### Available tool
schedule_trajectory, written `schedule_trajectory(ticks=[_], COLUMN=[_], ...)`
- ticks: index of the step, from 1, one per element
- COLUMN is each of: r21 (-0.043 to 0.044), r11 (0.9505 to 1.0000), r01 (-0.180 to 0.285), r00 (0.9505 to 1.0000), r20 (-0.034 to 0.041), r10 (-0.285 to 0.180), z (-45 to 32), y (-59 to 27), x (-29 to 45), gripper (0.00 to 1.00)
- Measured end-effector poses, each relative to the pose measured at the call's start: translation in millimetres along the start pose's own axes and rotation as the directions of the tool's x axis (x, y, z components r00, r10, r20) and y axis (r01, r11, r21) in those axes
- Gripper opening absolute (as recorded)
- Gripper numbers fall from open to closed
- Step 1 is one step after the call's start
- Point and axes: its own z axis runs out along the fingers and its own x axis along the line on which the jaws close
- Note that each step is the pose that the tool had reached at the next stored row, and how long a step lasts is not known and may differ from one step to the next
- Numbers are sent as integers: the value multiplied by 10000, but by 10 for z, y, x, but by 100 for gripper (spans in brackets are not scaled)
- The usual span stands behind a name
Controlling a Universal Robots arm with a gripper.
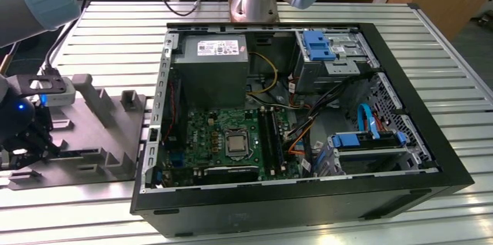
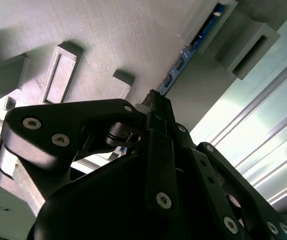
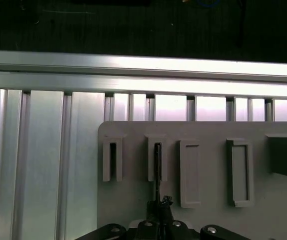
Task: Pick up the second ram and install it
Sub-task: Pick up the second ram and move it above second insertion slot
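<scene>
— So, where is the ram [image 2: 193, 46] for us?
— It stands on edge in a slotted post [image 3: 151, 160] of the grey plate [image 3: 273, 210], at the exterior view's left, well apart from the case [image 1: 308, 199]. Its long axis runs straight away from the gripper [image 2: 154, 98].
— And the fingers [image 2: 159, 109]?
— Together, pinched on its near end, we judge. The strip is thin, flat and blue-edged. The plate is matte, with a rough, grainy surface.

I count my one gripper [image 3: 158, 204], one ram strip [image 3: 157, 167], one fixture plate [image 3: 128, 200] with, in the first wrist view, two narrow slotted posts [image 3: 112, 159] and two wider frames [image 3: 190, 172], plus one computer case [image 1: 308, 201] holding one motherboard [image 1: 206, 135], one power-supply box [image 1: 208, 77] and two blue brackets [image 1: 318, 45].
</scene>
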Motion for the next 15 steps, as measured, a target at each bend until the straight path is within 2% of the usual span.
schedule_trajectory(ticks=[9, 15], r21=[-19, -72], r11=[10000, 10000], r01=[-8, -19], r00=[10000, 10000], r20=[2, 1], r10=[8, 19], z=[-13, -38], y=[-3, -13], x=[-1, -2], gripper=[13, 13])
